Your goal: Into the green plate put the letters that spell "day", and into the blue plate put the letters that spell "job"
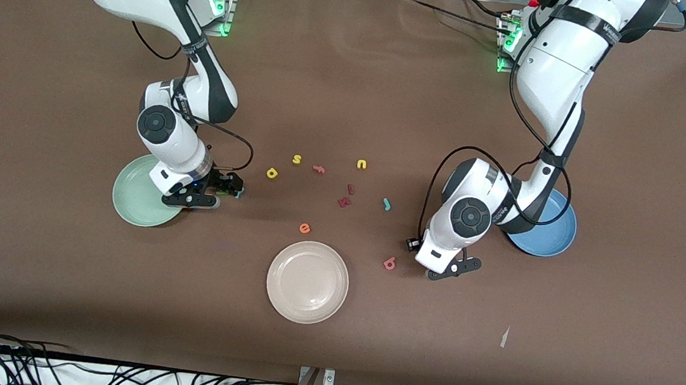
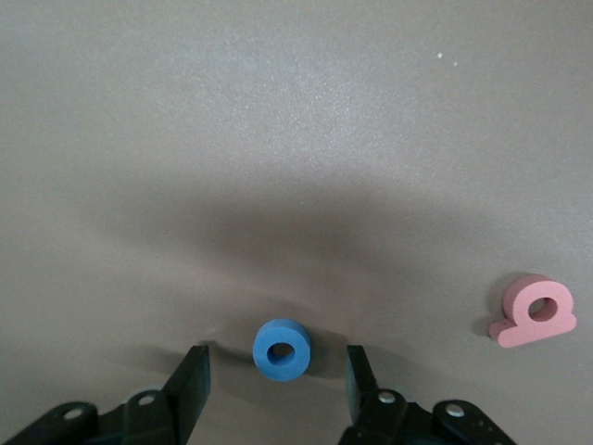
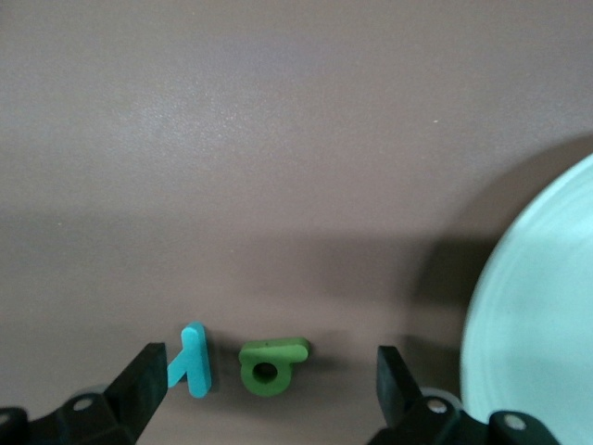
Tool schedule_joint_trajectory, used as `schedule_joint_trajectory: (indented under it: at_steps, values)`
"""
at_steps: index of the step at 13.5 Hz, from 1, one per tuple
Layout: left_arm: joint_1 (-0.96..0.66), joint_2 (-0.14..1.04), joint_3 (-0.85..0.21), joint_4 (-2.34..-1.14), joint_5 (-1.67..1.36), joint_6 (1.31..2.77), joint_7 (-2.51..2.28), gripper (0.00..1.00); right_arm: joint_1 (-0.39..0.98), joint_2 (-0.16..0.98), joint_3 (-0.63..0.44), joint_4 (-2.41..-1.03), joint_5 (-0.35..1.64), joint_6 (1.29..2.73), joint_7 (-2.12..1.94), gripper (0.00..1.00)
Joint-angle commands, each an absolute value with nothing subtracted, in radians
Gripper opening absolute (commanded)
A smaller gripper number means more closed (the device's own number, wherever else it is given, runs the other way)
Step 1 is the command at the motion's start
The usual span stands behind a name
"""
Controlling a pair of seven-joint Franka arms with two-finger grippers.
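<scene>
The left gripper point(image 2: 276, 357), its jaws apart astride the blue o point(image 2: 283, 349) lying near the blue plate point(image 1: 552, 233), may squirt it free, while the right gripper point(image 3: 269, 357), wide around the teal y point(image 3: 192, 360) and green a point(image 3: 269, 363) beside the green plate point(image 3: 547, 315), could fumble both.

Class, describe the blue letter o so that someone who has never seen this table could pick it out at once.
Start at the blue plate toward the left arm's end of the table. The left gripper is nearer the front camera than that plate, and the blue letter o lies on the brown cloth between its open fingers. It is a plain ring, unlike the pinkish-red b beside it.
</scene>
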State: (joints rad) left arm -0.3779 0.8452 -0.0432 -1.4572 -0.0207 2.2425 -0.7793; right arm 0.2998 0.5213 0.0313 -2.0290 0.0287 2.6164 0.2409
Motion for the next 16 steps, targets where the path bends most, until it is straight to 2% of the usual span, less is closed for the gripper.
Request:
schedule_joint_trajectory:
  at_steps: [1, 4, 7, 9, 12, 14, 16]
  values:
    - [-0.388, 0.864, -0.035, -1.427, 0.012, 2.252, -0.825, 0.53, 0.301, 0.517, 0.029, -2.043, 0.029, 2.637, 0.223, 0.99]
    - [-0.388, 0.873, -0.035, -1.428, 0.014, 2.279, -0.85, 0.35, 0.301, 0.52, 0.028, -2.045, 0.031, 2.64, 0.219, 0.98]
    - [-0.387, 0.873, -0.035, -1.428, 0.014, 2.295, -0.856, 0.13, 0.299, 0.529, 0.028, -2.068, 0.029, 2.687, 0.204, 0.88]
    - [-0.37, 0.852, -0.035, -1.428, 0.017, 2.28, -0.842, 0.09, 0.293, 0.534, 0.023, -2.086, 0.029, 2.72, 0.177, 0.8]
    - [-0.316, 0.773, -0.038, -1.452, 0.015, 2.131, -0.744, 0.04, 0.293, 0.534, 0.023, -2.089, 0.029, 2.723, 0.173, 0.74]
    - [-0.272, 0.676, -0.04, -1.564, 0.015, 2.12, -0.645, 0.04, 0.293, 0.534, 0.023, -2.088, 0.029, 2.724, 0.175, 0.67]
    - [-0.221, 0.562, -0.041, -1.737, 0.015, 2.175, -0.502, 0.04, 0.295, 0.534, 0.023, -2.088, 0.029, 2.724, 0.176, 0.62]
